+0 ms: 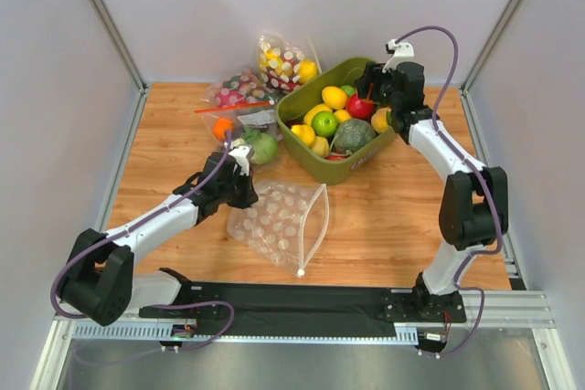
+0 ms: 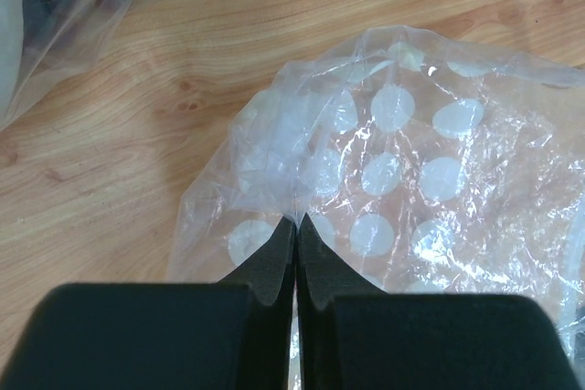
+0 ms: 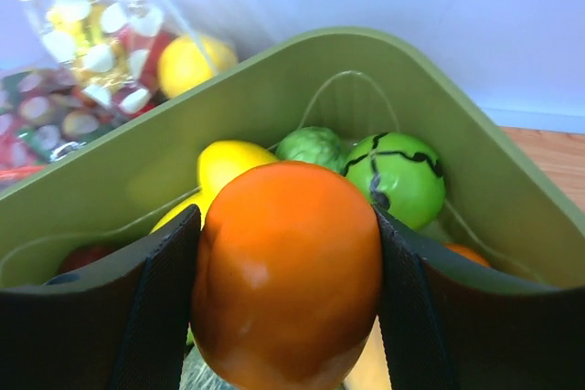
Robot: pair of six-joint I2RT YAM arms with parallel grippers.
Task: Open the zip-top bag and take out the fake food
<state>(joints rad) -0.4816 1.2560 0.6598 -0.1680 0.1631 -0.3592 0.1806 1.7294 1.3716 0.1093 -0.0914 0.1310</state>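
The zip-top bag (image 1: 279, 218), clear with white polka dots, lies flat on the wooden table with its pale zip strip (image 1: 316, 221) on the right; no fruit shows inside it. My left gripper (image 1: 247, 195) is shut on the bag's left edge, and the left wrist view shows the fingers (image 2: 296, 223) pinching the plastic (image 2: 411, 171). My right gripper (image 1: 384, 112) is shut on an orange fake fruit (image 1: 381, 121) above the green bin's right end. In the right wrist view the orange fruit (image 3: 288, 271) fills the gap between the pads (image 3: 164, 299).
The green bin (image 1: 313, 152) holds yellow, green and red fake food and a netted melon; its wall (image 3: 274, 89) also shows in the right wrist view. Behind it stands another dotted bag of fruit (image 1: 283, 61). A red-zip bag (image 1: 233, 102) and a bag of vegetables (image 1: 260, 146) lie at back left.
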